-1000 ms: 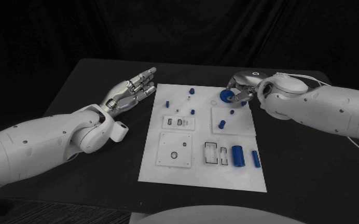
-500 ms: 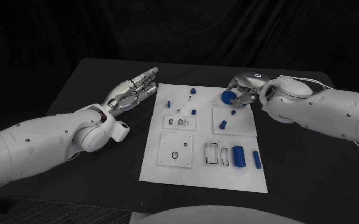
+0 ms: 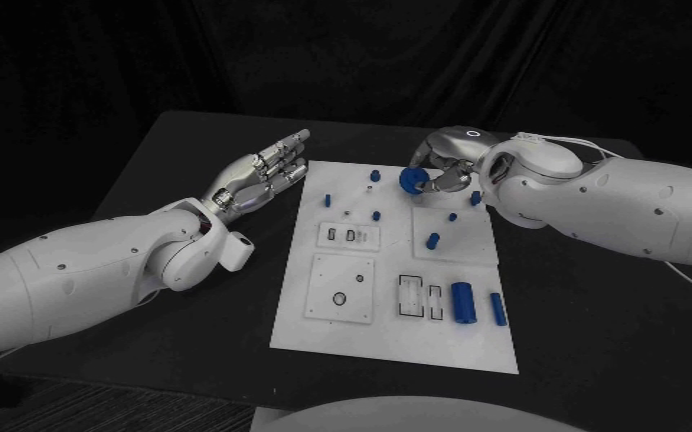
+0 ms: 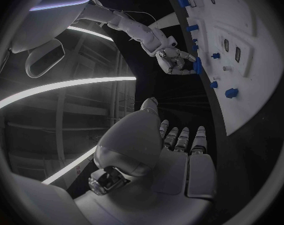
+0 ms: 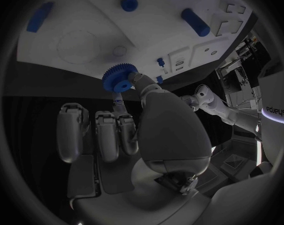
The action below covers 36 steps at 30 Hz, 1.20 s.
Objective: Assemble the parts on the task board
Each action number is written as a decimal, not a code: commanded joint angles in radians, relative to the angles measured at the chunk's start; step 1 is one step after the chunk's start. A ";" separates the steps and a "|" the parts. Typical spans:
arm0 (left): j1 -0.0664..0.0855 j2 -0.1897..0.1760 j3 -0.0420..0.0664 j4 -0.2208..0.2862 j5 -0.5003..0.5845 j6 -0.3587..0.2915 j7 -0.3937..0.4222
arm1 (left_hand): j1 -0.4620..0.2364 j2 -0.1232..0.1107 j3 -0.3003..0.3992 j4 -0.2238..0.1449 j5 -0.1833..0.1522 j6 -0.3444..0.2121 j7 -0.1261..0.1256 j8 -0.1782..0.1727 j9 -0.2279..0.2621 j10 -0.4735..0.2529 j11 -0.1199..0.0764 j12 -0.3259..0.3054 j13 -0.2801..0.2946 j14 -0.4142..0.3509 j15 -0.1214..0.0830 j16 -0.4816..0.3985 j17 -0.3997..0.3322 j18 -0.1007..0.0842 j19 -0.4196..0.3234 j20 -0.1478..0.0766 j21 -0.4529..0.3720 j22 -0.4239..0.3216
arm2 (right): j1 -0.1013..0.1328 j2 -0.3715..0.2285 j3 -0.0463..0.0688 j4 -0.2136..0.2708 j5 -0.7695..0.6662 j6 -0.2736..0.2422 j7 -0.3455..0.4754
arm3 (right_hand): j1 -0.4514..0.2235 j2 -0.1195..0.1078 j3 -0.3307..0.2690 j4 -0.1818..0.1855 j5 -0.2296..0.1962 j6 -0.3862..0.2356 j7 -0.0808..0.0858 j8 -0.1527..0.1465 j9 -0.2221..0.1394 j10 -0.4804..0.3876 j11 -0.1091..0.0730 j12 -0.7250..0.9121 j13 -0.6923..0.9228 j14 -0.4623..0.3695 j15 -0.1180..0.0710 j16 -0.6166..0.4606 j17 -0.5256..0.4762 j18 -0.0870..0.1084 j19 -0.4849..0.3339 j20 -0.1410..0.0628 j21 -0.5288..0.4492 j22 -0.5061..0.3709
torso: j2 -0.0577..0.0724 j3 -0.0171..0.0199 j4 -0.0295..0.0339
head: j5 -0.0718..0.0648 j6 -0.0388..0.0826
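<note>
The white task board (image 3: 368, 327) lies in the middle of the black table. My right hand (image 3: 440, 172) hovers over the board's far edge and pinches a blue toothed gear (image 3: 411, 182) (image 5: 119, 77) between thumb and a finger. Small blue pegs (image 3: 433, 241) stand on the board, and two blue cylinders (image 3: 462, 301) lie near its right front. My left hand (image 3: 264, 174) is held flat with fingers stretched out, beside the board's far left corner, holding nothing. The left wrist view shows the right hand (image 4: 173, 60) with the gear (image 4: 197, 66) at the board's edge (image 4: 266, 100).
Two raised white plates (image 3: 340, 289) with slots and holes sit on the board's near half. Black table (image 3: 188, 352) surrounds the board, with a dark curtain behind.
My right hand has carried the gear a little to the left along the board's far edge. The left hand stays as it was.
</note>
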 commanded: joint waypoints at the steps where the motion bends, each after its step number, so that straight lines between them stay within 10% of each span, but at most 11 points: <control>1: -0.001 0.003 0.001 0.000 0.000 0.015 0.044 | 0.012 -0.001 0.004 0.000 0.004 -0.007 -0.001 0.003 0.001 0.001 0.008 -0.006 -0.002 0.001 0.006 -0.007 -0.001 0.018 -0.003 0.006 -0.003 -0.001 | 0.003 0.026 0.001 -0.013 0.003 0.007 0.029 | -0.007 0.002 -0.001 0.006 -0.007 0.116 -0.061 0.009 0.081 0.104 -0.004 0.003 0.263 0.105 -0.003 0.003 0.263 -0.012 0.006 0.002 0.005 0.188 | 0.000 0.0001 0.0002 | -0.003 0.002; 28: -0.001 0.016 0.001 -0.004 0.000 0.022 0.039 | 0.014 -0.002 0.005 -0.001 0.008 -0.007 -0.001 0.003 0.001 0.001 0.009 -0.006 -0.002 0.001 0.010 -0.007 -0.001 0.018 -0.002 0.011 -0.002 0.000 | -0.023 0.192 0.001 -0.134 0.005 0.054 0.060 | -0.013 0.000 0.010 0.016 -0.028 0.063 -0.039 -0.032 0.070 0.104 0.015 0.003 0.263 0.105 0.012 0.003 0.263 -0.008 -0.007 0.011 -0.014 0.182 | 0.000 0.0004 -0.0009 | -0.004 -0.005; 36: -0.001 0.020 0.001 -0.005 0.000 0.023 0.040 | 0.015 -0.002 0.007 -0.001 0.009 -0.006 0.000 0.003 0.001 0.001 0.008 -0.006 -0.002 0.001 0.015 -0.007 -0.001 0.018 -0.001 0.014 -0.002 0.000 | -0.028 0.213 0.001 -0.163 0.005 0.073 0.054 | -0.008 -0.011 0.033 0.019 -0.033 -0.060 -0.018 -0.068 0.027 0.104 0.021 0.003 0.263 0.105 0.021 0.003 0.263 0.003 -0.039 0.026 -0.057 0.167 | 0.000 0.0003 -0.0014 | -0.007 -0.006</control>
